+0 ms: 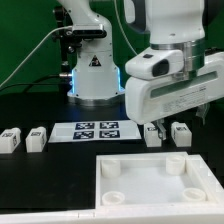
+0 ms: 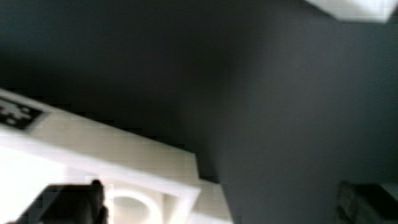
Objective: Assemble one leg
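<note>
Four small white legs with square tags lie on the black table: two at the exterior view's left (image 1: 10,140) (image 1: 37,138) and two at its right (image 1: 152,135) (image 1: 181,133). My gripper (image 1: 159,127) hangs low over the far right corner of the white tabletop (image 1: 140,178). In the wrist view my gripper (image 2: 217,205) is open, with dark fingers (image 2: 63,205) far apart and nothing held. Between them lie the black table and a corner of the tabletop (image 2: 178,165) with a round socket (image 2: 134,208).
The marker board (image 1: 95,129) lies between the two pairs of legs. The robot base (image 1: 95,70) stands behind it. In the wrist view a tag (image 2: 18,110) shows on a white surface at the edge, and a blurred white piece (image 2: 365,8) lies at a corner.
</note>
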Controlling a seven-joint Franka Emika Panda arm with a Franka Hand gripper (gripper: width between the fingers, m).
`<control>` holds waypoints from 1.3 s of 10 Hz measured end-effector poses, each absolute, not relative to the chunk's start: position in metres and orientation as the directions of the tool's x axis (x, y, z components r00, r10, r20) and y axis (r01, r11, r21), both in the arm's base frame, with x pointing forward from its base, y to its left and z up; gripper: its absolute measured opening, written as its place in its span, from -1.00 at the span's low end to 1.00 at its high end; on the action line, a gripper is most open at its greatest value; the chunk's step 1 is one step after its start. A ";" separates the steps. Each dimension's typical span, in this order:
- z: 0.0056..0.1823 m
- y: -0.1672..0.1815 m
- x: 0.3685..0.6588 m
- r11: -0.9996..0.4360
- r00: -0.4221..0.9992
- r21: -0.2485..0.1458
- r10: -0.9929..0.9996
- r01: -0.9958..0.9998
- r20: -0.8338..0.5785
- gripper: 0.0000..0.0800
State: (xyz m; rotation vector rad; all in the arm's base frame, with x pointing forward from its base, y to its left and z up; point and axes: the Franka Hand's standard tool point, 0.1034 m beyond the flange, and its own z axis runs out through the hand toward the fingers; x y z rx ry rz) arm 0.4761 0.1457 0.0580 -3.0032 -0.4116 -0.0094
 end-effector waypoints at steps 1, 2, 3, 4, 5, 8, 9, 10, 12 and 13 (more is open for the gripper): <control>0.058 0.147 0.476 -0.976 0.982 -0.113 0.188 0.188 0.012 0.62; 0.057 0.149 0.474 -0.986 0.993 -0.116 0.122 0.121 0.001 0.62; 0.052 0.161 0.466 -0.992 0.999 -0.122 0.030 0.025 -0.043 0.62; 0.051 0.174 0.460 -0.992 0.996 -0.121 0.044 0.035 -0.080 0.62; 0.052 0.180 0.459 -0.992 0.996 -0.121 0.051 0.041 -0.076 0.62; 0.049 0.194 0.438 -0.994 0.938 -0.082 0.090 0.066 -0.335 0.62; 0.047 0.194 0.434 -0.992 0.900 -0.075 0.125 0.103 -0.418 0.62; 0.048 0.192 0.434 -0.993 0.856 -0.072 0.119 0.096 -0.503 0.62; 0.048 0.189 0.428 -0.993 0.764 -0.065 0.117 0.097 -0.635 0.62; 0.047 0.188 0.426 -0.993 0.686 -0.064 0.115 0.100 -0.718 0.62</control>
